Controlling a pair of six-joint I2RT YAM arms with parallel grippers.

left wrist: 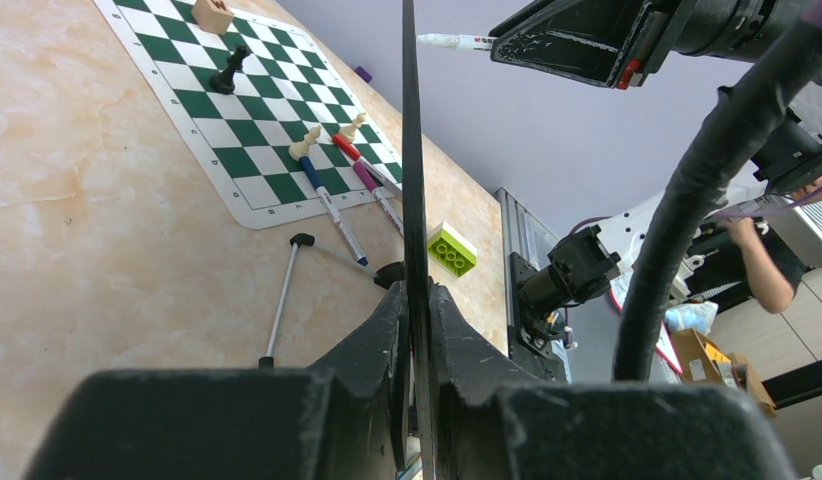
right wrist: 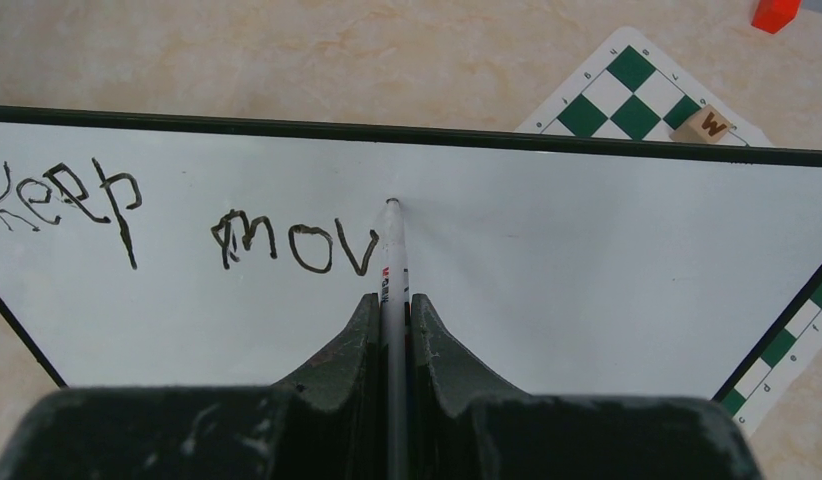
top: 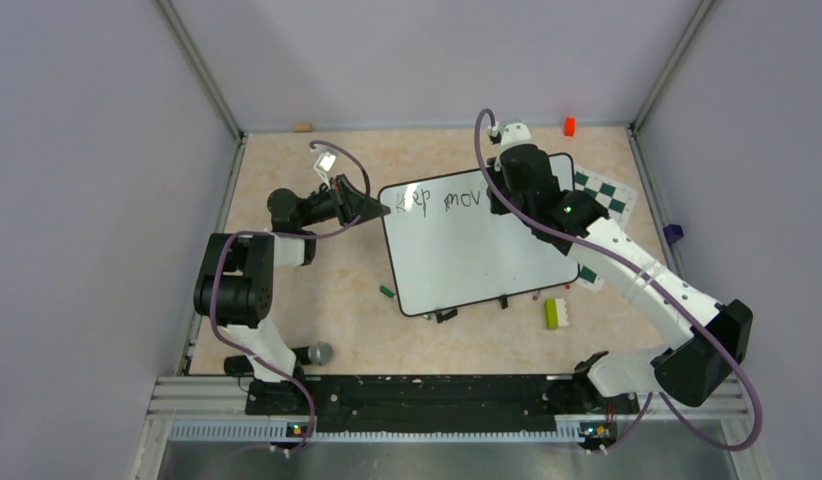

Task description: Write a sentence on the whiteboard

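Note:
The whiteboard stands tilted at mid-table; its face fills the right wrist view. The sentence reads "Keep mov" in dark marker along the board's top; it also shows in the top view. My right gripper is shut on a white marker, whose tip touches the board just right of the "v". My left gripper is shut on the board's left edge, seen edge-on as a thin dark line. In the top view it sits at the board's upper left corner.
A green-and-white chess mat lies under and right of the board, with chess pieces, a wooden cube and several markers. A lime brick, a red block and a small green piece lie around the board.

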